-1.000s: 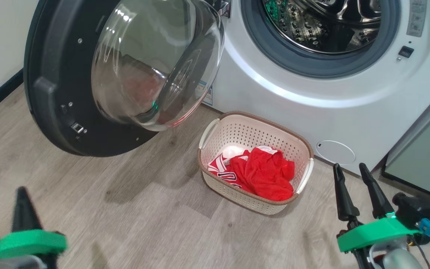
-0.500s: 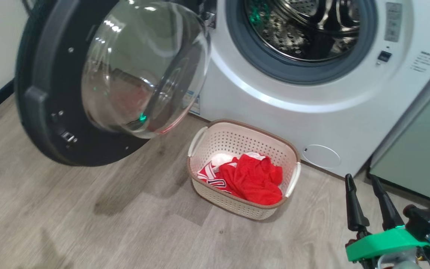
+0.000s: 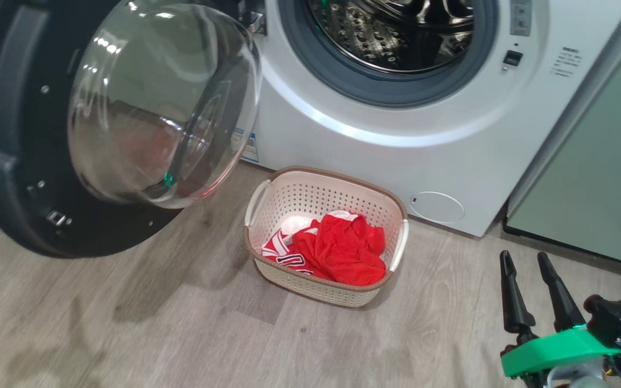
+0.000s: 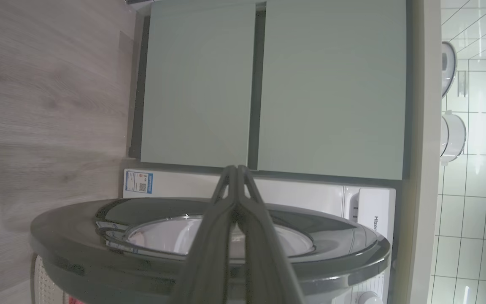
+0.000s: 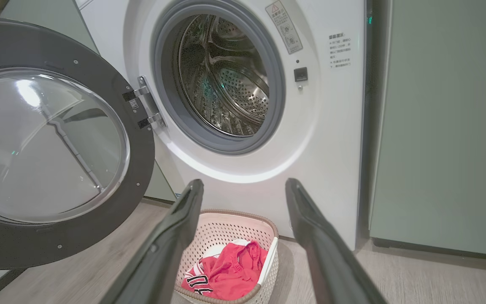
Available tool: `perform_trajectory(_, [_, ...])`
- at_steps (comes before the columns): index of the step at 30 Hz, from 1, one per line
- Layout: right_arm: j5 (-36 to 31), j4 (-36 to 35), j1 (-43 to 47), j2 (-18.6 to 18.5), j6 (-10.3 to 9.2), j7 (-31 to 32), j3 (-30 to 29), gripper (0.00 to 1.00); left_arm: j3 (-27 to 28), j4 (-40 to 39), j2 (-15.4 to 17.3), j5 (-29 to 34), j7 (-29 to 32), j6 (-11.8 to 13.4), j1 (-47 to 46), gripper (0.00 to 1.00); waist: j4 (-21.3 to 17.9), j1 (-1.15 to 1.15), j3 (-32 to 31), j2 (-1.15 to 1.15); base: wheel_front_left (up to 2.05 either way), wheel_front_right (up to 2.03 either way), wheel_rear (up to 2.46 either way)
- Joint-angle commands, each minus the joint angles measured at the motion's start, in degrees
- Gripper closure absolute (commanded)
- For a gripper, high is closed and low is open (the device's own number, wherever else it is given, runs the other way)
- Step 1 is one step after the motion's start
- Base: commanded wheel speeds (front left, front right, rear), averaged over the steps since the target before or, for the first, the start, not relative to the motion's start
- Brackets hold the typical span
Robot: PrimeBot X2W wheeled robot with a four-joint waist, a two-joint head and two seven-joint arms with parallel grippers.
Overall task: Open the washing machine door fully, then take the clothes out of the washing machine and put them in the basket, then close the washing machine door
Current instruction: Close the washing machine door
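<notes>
The washing machine (image 3: 397, 161) stands with its steel drum (image 3: 391, 32) showing no clothes inside. Its door (image 3: 8, 134) hangs wide open at the left, the glass bowl (image 3: 154, 108) bulging towards me. On the floor in front sits the cream basket (image 3: 332, 175) holding the red clothes (image 3: 337, 248), the jersey's numerals showing at its left side. My right gripper (image 3: 524, 257) is open and empty, right of the basket and low. In the left wrist view my left gripper (image 4: 236, 169) is shut on nothing, just above the door's black outer rim (image 4: 331, 249).
A pale green cabinet (image 3: 596, 178) stands right of the machine, with another left of the machine in the left wrist view. A small round white service flap (image 3: 437, 207) sits low on the machine's front. Wood floor (image 3: 181, 334) spreads before the basket.
The head camera has turned, shifting the whole picture leftward. My left gripper, at the lower left one second ago, has left the head view. The right gripper stays open.
</notes>
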Motion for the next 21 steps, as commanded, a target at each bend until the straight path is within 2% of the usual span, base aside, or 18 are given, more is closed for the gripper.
perform_trajectory(1, [-0.5,-1.8,-1.4,-1.0,-0.04,-0.4,1.3,0.0,0.0,-1.7,3.6,0.0,0.6,-0.1,-2.3,1.0,-0.3,0.0,0.0,0.0,0.0,0.0,0.0])
perform_trajectory(9, [-0.4,-1.9,-1.2,-1.2,-0.04,-0.4,1.2,0.0,-4.2,-2.0,1.5,1.1,5.4,-1.2,-2.6,1.0,-1.2,0.0,0.1,0.0,0.0,0.0,0.0])
perform_trajectory(13, [-0.4,-1.9,-1.1,-1.2,-0.04,-0.4,1.0,0.0,-6.2,-3.1,-1.1,1.0,8.3,-2.1,-2.8,1.0,-1.1,0.0,-0.1,0.0,0.0,0.0,0.0])
perform_trajectory(17, [-0.6,-1.9,-0.9,-1.2,-0.04,-0.4,0.8,0.0,-9.5,-6.8,-4.1,1.2,13.7,-3.0,-1.6,1.0,-0.7,0.0,-0.4,0.0,0.0,0.0,0.0])
perform_trajectory(21, [-0.6,-2.0,-0.7,-1.0,-0.04,-0.4,0.6,0.0,-11.6,-11.3,-6.9,0.7,18.1,-2.7,0.1,1.0,-0.3,0.0,-0.6,0.0,0.0,0.0,0.0])
